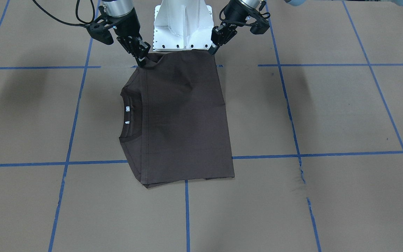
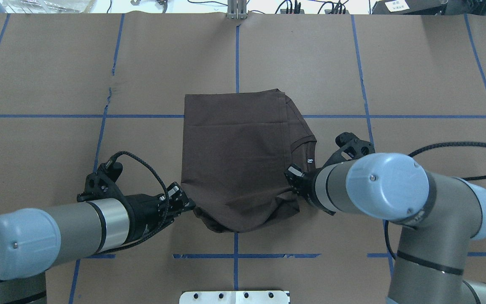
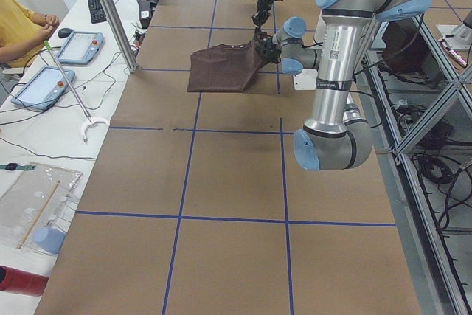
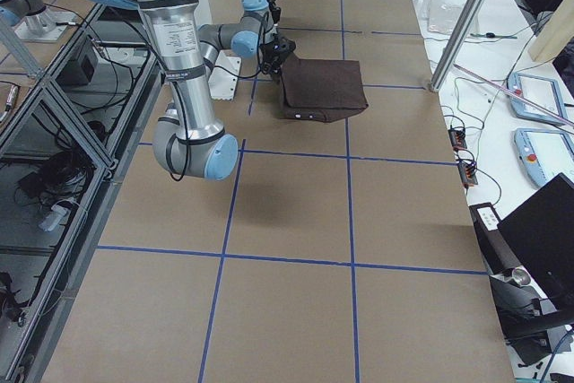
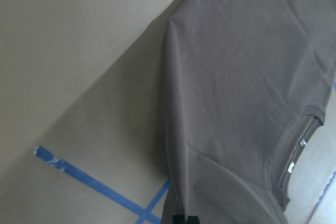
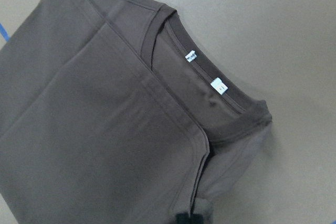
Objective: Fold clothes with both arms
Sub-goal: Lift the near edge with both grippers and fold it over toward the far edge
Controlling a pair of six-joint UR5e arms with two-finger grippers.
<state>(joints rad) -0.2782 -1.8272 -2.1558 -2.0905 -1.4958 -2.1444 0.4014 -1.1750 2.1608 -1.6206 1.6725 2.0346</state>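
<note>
The dark brown-grey t-shirt (image 1: 184, 119) lies folded into a rectangle mid-table, its collar (image 1: 131, 115) and white tags (image 1: 127, 109) toward my right side. Its edge nearest the robot is lifted off the table. My left gripper (image 1: 211, 51) is shut on the near corner on my left, also seen in the overhead view (image 2: 190, 206). My right gripper (image 1: 142, 62) is shut on the near corner beside the collar, also seen in the overhead view (image 2: 293, 179). In the wrist views the shirt (image 5: 247, 77) (image 6: 94, 129) hangs from the fingertips at each frame's bottom edge.
The white base pedestal (image 1: 182, 28) stands just behind the lifted edge. Blue tape lines (image 1: 187, 210) cross the brown table cover. In the left side view, a metal post (image 3: 110, 12), tablets (image 3: 81, 46) and a seated person (image 3: 18, 31) are beyond the table's far side.
</note>
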